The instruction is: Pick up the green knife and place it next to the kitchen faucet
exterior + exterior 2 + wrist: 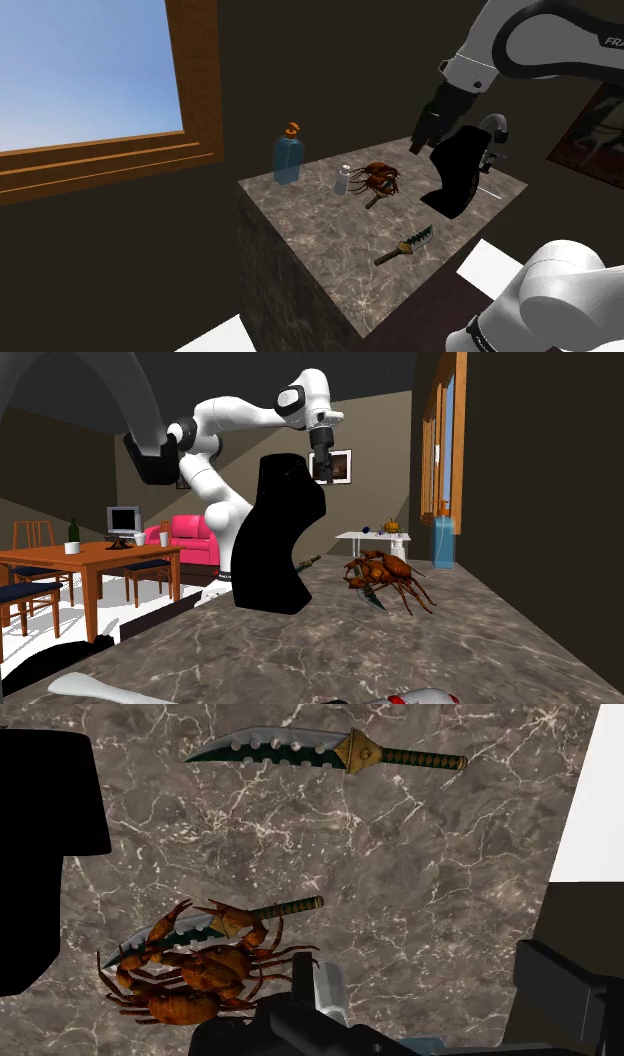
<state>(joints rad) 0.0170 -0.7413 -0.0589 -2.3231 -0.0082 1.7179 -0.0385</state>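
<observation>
The green serrated knife (322, 748) with brass guard and wrapped handle lies flat on the marbled stone counter (450, 884), apart from the orange crab (200, 969). It looks light, stiff and thin, probably best pinched across the handle. The black gripper (420, 142) hovers, fingers spread.

Tabletop (320, 240): dark marble block, white veins.
Crab (381, 178): orange-brown, mid-tabletop, lying over a second knife (285, 909).
White bottle (342, 180): upright, just beside the crab, on the shoulder view's left.
Blue bottle (288, 158): orange pump top, beyond the white bottle from the crab.
Green knife (405, 246): flat, serrated, well apart from the crab.
Black shape (458, 172): upright, near the crab, on the shoulder view's right.
</observation>
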